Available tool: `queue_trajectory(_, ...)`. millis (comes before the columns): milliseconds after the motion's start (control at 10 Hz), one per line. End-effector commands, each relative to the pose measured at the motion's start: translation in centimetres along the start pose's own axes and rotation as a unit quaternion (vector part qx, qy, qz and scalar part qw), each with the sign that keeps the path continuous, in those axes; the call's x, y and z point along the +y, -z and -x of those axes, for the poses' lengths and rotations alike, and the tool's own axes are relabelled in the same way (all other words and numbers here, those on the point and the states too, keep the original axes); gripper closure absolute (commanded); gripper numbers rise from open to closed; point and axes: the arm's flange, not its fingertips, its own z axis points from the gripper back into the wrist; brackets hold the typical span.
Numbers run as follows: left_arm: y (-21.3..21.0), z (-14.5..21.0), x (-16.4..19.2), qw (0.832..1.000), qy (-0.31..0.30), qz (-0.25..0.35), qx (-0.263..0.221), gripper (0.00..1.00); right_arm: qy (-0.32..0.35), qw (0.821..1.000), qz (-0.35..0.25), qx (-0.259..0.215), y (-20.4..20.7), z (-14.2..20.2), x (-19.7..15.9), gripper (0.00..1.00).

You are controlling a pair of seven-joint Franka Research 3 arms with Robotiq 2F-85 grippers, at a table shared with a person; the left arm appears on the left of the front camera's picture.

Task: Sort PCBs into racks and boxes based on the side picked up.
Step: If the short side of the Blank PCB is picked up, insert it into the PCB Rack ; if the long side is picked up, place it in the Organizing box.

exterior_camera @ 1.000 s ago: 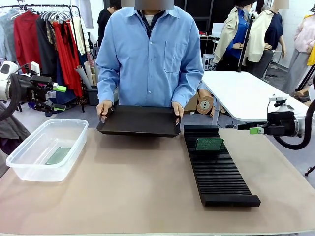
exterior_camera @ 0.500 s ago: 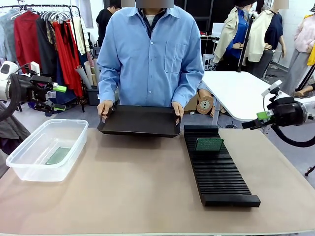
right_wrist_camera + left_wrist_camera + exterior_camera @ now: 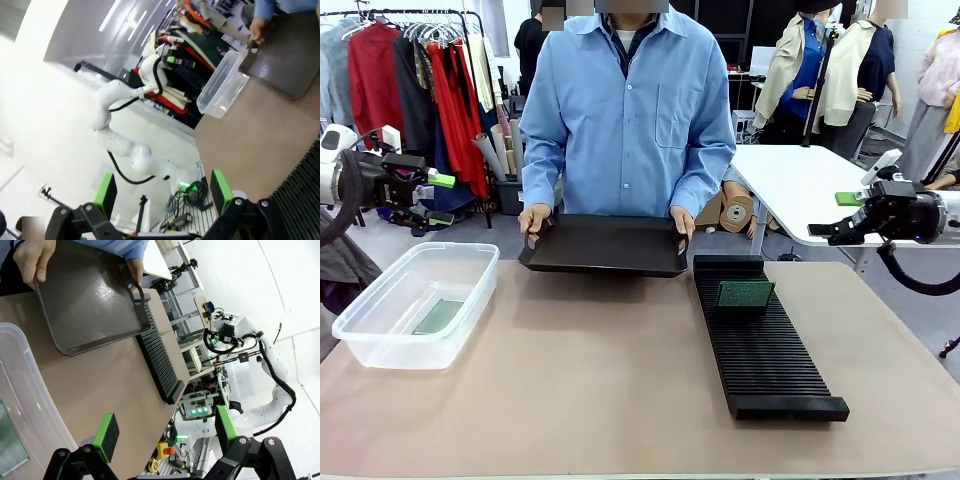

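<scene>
On the worktop (image 3: pixel 620 400), the rack (image 3: pixel 760 345) holds one PCB (image 3: pixel 745 293) upright near its far end. The box (image 3: pixel 415 300) at left holds another PCB (image 3: pixel 439 316), lying flat. Beyond, the person's hands grip the black tray (image 3: pixel 605 245) at the far edge. The right pincer (image 3: pixel 840 214), spread and empty, has risen and rolled over the last second; the left pincer (image 3: pixel 442 198) stays spread and empty. Judgement: both arms are parked, awaiting the next board.

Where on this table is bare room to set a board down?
Free: the wide stretch between the tub and the rack, and the near edge in front of both. Also right of the rack. Crowded: the far edge, where the person's tray abuts the rack's end.
</scene>
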Motion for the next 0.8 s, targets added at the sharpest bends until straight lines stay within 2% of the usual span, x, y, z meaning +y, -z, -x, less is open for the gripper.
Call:
queue_trajectory(0,-0.11,-0.09,-0.18,1.000,-0.002,-0.002,0.000,0.00,-0.012,1.000,-0.011,0.018,-0.32,0.13,0.02,0.00)
queue_trajectory(700,-0.11,-0.09,-0.18,1.000,-0.002,-0.002,0.000,0.00,-0.012,1.000,-0.011,0.018,-0.32,0.13,0.02,0.00)
